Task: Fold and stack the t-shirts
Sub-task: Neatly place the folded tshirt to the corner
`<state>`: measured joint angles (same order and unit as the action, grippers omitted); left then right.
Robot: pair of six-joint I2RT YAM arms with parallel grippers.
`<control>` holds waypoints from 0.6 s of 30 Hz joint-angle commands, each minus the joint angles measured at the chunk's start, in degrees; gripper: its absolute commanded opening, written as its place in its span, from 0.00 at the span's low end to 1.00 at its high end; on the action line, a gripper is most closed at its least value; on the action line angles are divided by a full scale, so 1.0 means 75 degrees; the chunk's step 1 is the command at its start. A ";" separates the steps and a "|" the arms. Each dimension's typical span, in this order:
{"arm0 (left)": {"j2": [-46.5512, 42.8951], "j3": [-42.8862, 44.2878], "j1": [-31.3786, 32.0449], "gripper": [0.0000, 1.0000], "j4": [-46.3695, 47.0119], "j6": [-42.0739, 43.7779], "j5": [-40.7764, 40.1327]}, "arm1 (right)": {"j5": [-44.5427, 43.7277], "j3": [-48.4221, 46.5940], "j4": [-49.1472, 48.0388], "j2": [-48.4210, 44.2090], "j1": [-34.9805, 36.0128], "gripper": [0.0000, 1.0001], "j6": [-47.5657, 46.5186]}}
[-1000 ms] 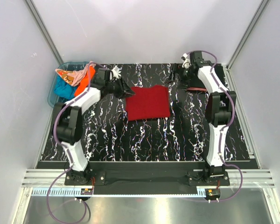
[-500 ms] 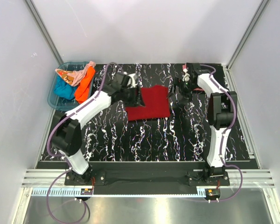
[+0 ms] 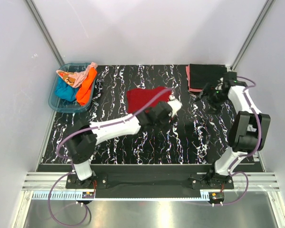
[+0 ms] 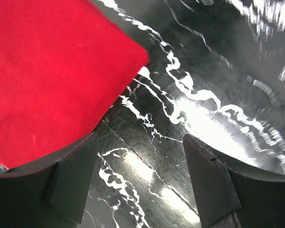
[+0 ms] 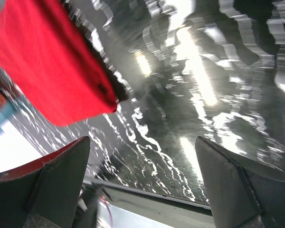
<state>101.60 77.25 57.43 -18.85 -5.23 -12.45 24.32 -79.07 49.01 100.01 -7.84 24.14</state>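
A folded dark red t-shirt (image 3: pixel 141 98) lies flat mid-table; its corner also shows in the left wrist view (image 4: pixel 52 71) and the right wrist view (image 5: pixel 52 66). My left gripper (image 3: pixel 173 108) (image 4: pixel 140 183) hovers just off the shirt's near right corner, open, with only bare table between its fingers. My right gripper (image 3: pixel 202 97) (image 5: pixel 142 187) is open and empty, right of the red shirt and just in front of a folded black t-shirt (image 3: pixel 206 75) that lies on a salmon pink one (image 3: pixel 187 80). Teal (image 3: pixel 64 90), orange (image 3: pixel 85 85) and pale peach (image 3: pixel 71 76) shirts lie crumpled in the tub.
The blue translucent tub (image 3: pixel 53 97) stands on the table's back left corner. White walls and metal frame posts close in the table (image 3: pixel 147 142) at the back and on both sides. My left arm (image 3: pixel 118 126) stretches across the table's middle.
My left gripper swung from the red shirt's left side across to its near right corner and opened. My right gripper pulled away to the right, uncovering the black and pink pile.
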 commanded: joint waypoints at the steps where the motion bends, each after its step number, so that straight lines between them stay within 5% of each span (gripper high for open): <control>1: 0.0292 -0.0445 0.0276 0.79 0.1598 0.1751 -0.1118 | 0.0015 0.0125 0.0179 -0.0373 -0.0115 1.00 0.0133; 18: 0.2542 0.0610 0.0733 0.71 0.2045 0.3075 -0.2745 | 0.0519 0.0581 -0.0394 -0.0701 -0.0233 1.00 0.0027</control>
<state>119.52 79.26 62.78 -6.83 14.50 -28.03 26.30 -75.42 48.14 97.12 -9.32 24.25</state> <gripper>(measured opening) 0.727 0.994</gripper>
